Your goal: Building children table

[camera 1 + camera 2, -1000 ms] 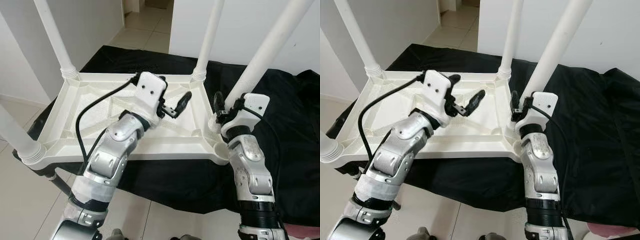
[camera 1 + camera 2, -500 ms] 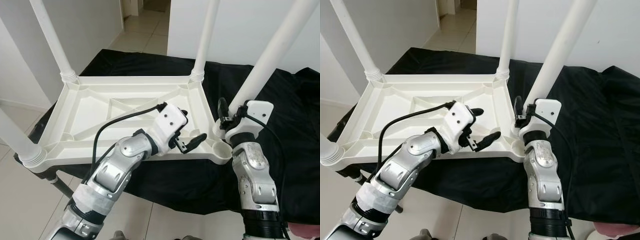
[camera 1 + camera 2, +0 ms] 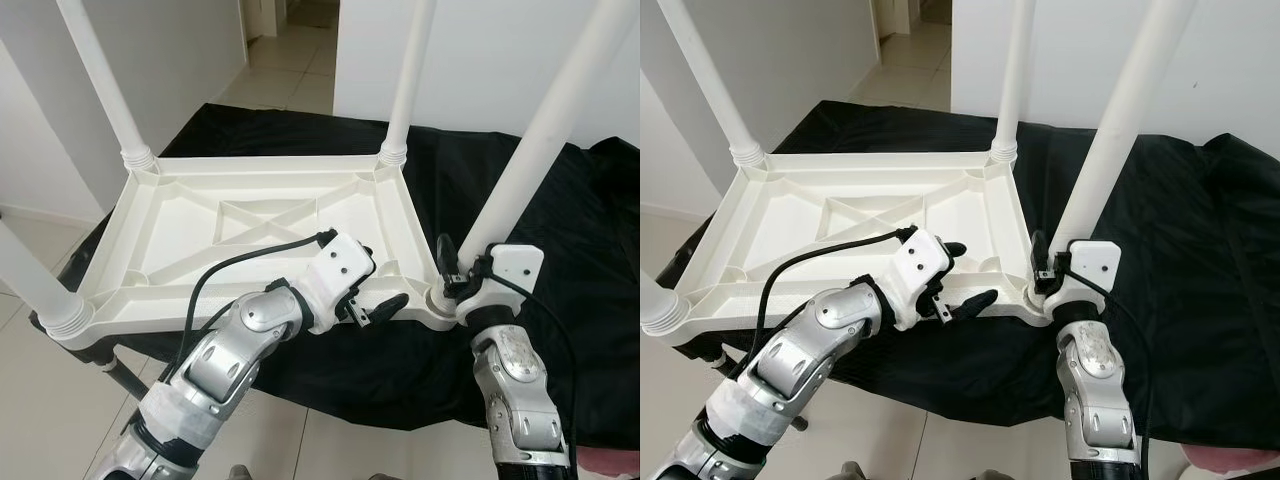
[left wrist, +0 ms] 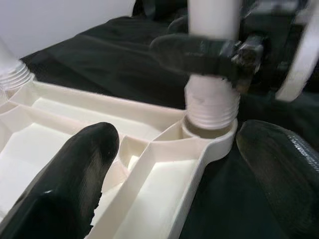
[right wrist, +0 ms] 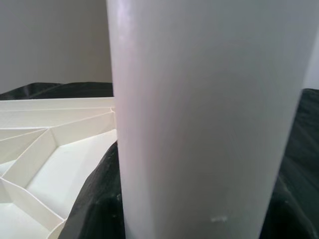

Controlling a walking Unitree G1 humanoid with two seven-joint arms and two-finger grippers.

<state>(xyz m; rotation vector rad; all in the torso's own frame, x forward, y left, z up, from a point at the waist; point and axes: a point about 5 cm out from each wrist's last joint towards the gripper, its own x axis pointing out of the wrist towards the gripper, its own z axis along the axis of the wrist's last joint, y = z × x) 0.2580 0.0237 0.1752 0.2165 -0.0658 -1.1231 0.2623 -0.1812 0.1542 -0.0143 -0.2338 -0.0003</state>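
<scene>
White moulded plastic forms the upturned children's table top (image 3: 250, 225), a ribbed rectangular tray lying underside-up on a black cloth (image 3: 590, 250) spread over a low surface. This table top serves as the landmark for all else. Four white round plastic legs rise from its corner sockets: the far-left leg (image 3: 100, 85), the far-right leg (image 3: 408, 75), the near-left leg (image 3: 30, 275) and the near-right leg (image 3: 545, 130), which leans a little outward to the right.

At the near-right corner socket (image 4: 212, 127), the right gripper (image 3: 455, 280) is clenched around the base of the near-right leg, just above its threaded collar; in the right wrist view the white leg (image 5: 209, 119) stands hard against the camera.

Over the near edge of the table top, just left of that same corner, the left gripper (image 3: 375, 290) hangs with its two black fingers (image 4: 75, 164) spread apart, grasping nothing; one finger lies over the rim's inner side and the other beyond its outer side.

Beyond the far edge of the table top lie pale floor tiles (image 3: 285, 65) and a white wall (image 3: 480, 45).
</scene>
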